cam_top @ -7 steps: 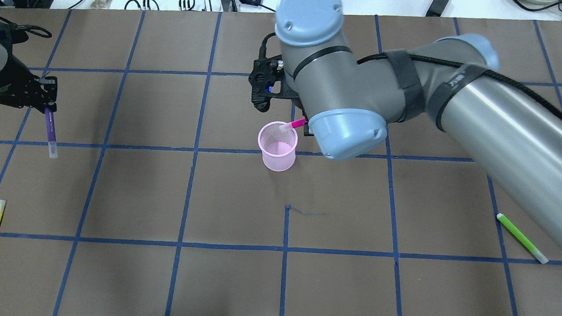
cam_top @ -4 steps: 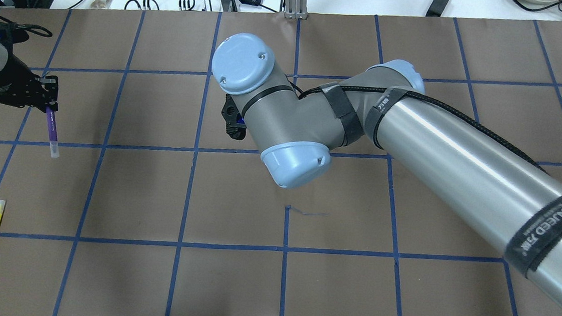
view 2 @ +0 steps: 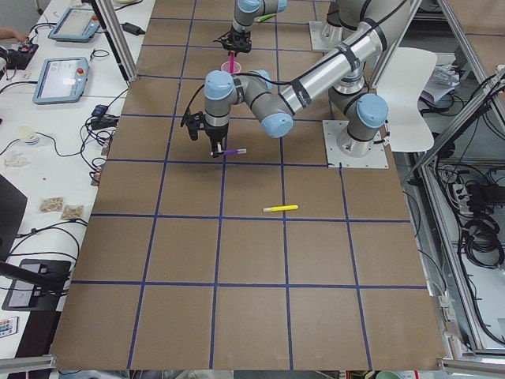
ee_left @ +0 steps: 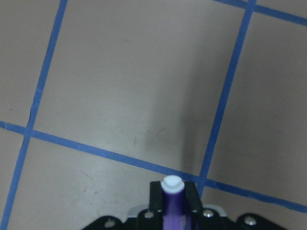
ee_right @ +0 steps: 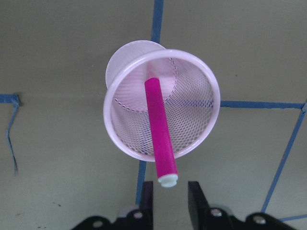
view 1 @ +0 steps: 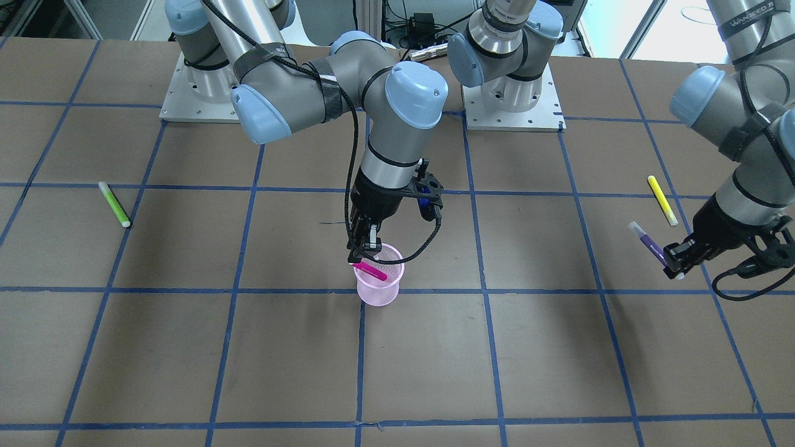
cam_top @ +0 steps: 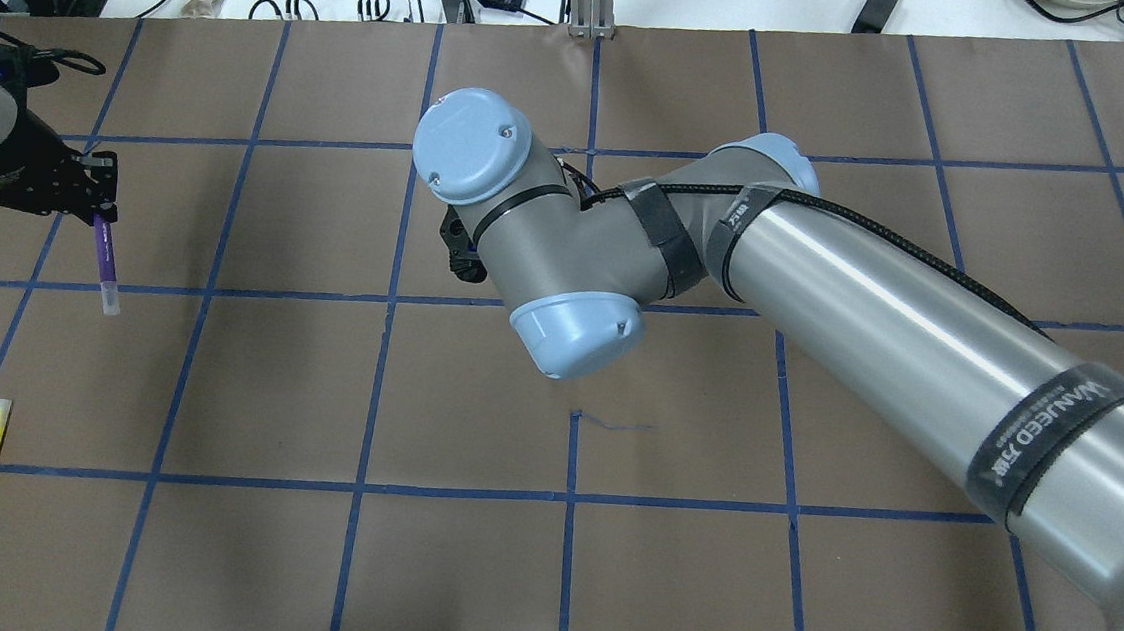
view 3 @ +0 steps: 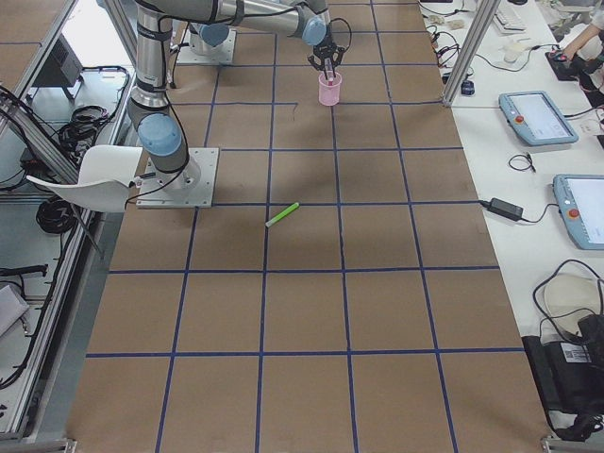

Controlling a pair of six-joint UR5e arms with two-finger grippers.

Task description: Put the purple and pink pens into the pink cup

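Just under parted right claw (ee_right: pixel 171 189), pink pen (ee_right: pixel 160 129), cupped (left claw (ee_left: pixel 173 189) grips purple pen (ee_left: pixel 172 205))

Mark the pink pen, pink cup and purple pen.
pink pen (ee_right: pixel 159 129): right wrist view, mid-barrel.
pink cup (ee_right: pixel 192 120): right wrist view, inner mesh wall.
purple pen (cam_top: pixel 104 254): overhead view, purple barrel.

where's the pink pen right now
In the right wrist view the pink pen leans inside the pink mesh cup, its upper end poking over the rim just ahead of the open right gripper.
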